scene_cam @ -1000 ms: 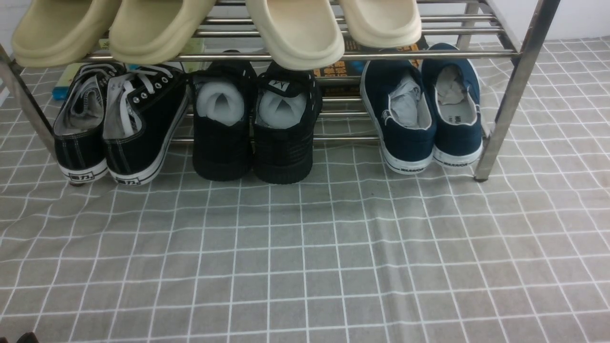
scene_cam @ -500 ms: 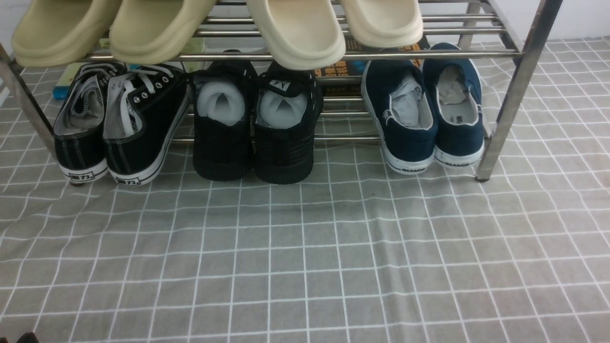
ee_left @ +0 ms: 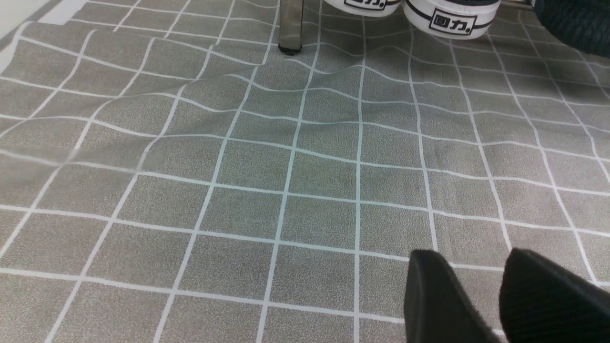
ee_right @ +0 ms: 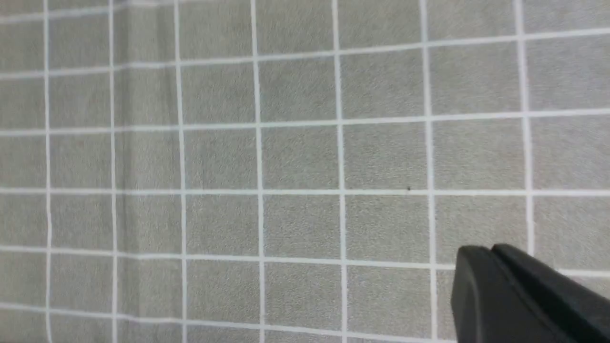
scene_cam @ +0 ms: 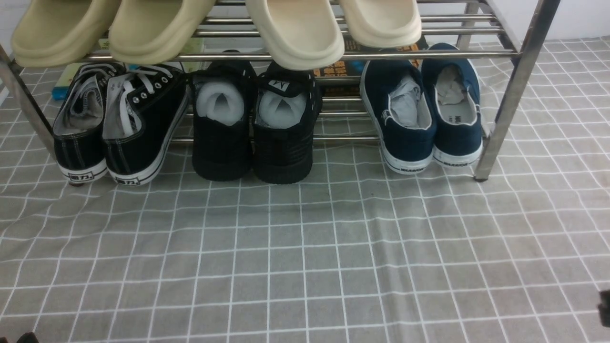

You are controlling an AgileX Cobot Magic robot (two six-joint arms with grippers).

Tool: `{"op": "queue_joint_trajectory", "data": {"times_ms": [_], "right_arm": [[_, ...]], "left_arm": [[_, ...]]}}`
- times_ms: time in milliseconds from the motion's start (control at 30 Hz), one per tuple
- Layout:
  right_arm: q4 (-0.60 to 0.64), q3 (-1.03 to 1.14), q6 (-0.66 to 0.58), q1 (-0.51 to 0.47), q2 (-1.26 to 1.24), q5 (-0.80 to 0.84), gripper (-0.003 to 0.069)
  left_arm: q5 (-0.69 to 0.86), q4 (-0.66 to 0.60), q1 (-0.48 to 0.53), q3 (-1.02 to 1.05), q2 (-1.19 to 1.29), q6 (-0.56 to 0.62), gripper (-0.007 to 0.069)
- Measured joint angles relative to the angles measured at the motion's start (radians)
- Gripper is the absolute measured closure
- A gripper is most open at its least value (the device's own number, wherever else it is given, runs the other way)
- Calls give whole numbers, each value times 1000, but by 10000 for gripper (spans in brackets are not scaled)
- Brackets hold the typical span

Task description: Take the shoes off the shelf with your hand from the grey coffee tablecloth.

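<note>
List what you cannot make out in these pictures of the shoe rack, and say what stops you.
- Toes of the navy slip-ons: front view, hidden under the rack's upper tier.
- Fronts of the beige clogs: front view, cut off by the top edge.
- Most of the orange print on the dark box: front view, behind clogs and tubes.
- Right gripper: front view, blurred and cut by the right edge.

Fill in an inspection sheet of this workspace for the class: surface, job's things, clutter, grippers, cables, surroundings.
Surface: grey cloth, white grid, slightly creased
Job's things: navy shoes on the lower tier of the rack, paper inside
Clutter: black sneakers, all-black shoes, clogs on the upper tier
Grippers: left gripper slightly open, empty; right gripper closed, empty
Cables: nothing seen
Surroundings: pale wall behind the rack
</note>
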Motion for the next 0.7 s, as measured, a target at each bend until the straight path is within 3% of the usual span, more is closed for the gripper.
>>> {"op": "queue_joint_trajectory", "data": {"times_ms": [167, 200, 333, 567, 700], "right_arm": [[31, -233, -92, 127, 255, 12, 468], [31, -233, -94, 132, 263, 12, 468], [-30, -488, -71, 224, 414, 47, 336], [-182, -783, 15, 333, 607, 93, 239], [-272, -919, 60, 395, 726, 92, 221]], "left_arm": [[0, 0, 0, 0, 0, 0, 385], [0, 0, 0, 0, 0, 0, 385], [0, 0, 0, 0, 0, 0, 385], [0, 0, 0, 0, 0, 0, 385], [0, 0, 0, 0, 0, 0, 385]]}}
